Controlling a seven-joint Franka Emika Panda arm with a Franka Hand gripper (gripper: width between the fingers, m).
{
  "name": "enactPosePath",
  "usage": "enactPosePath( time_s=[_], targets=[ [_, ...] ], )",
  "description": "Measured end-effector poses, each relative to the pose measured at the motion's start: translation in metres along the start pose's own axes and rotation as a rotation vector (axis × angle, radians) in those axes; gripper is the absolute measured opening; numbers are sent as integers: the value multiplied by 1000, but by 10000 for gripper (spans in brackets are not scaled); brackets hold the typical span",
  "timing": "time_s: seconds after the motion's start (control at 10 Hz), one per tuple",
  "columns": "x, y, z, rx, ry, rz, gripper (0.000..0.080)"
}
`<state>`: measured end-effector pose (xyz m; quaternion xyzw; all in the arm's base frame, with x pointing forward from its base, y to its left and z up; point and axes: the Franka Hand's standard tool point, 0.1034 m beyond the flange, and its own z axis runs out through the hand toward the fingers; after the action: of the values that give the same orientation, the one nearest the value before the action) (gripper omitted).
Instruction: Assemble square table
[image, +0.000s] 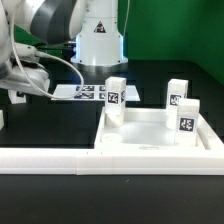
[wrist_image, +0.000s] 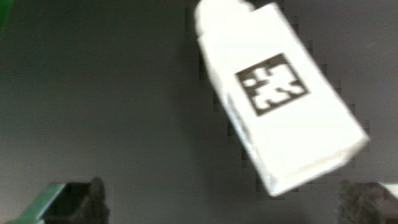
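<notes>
The white square table top (image: 150, 138) lies at the exterior view's right. Three white tagged legs stand upright on it: one at the far left corner (image: 115, 91), one at the far right (image: 177, 94), one nearer on the right (image: 187, 116). A fourth white leg (wrist_image: 276, 95) with a black-white tag lies on the dark table in the wrist view, just ahead of my gripper (wrist_image: 217, 205). The gripper is open; its dark fingertips (wrist_image: 71, 205) stand wide apart with nothing between them. In the exterior view the gripper (image: 14, 96) hangs low at the far left.
A long white rail (image: 50, 157) runs along the table's front, against the table top's near edge. The marker board (image: 88, 92) lies flat at the back, in front of the robot's base (image: 100, 45). A cable loops from the arm.
</notes>
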<state>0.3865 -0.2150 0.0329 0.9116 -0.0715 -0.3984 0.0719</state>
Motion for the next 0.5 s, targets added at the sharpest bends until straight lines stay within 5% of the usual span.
enactPosePath(
  time_s=[0.2,0.5],
  targets=[
    [-19,-13,-25,35,-159,38,649],
    [-17,-11,-19,43,-271,51,649]
  ],
)
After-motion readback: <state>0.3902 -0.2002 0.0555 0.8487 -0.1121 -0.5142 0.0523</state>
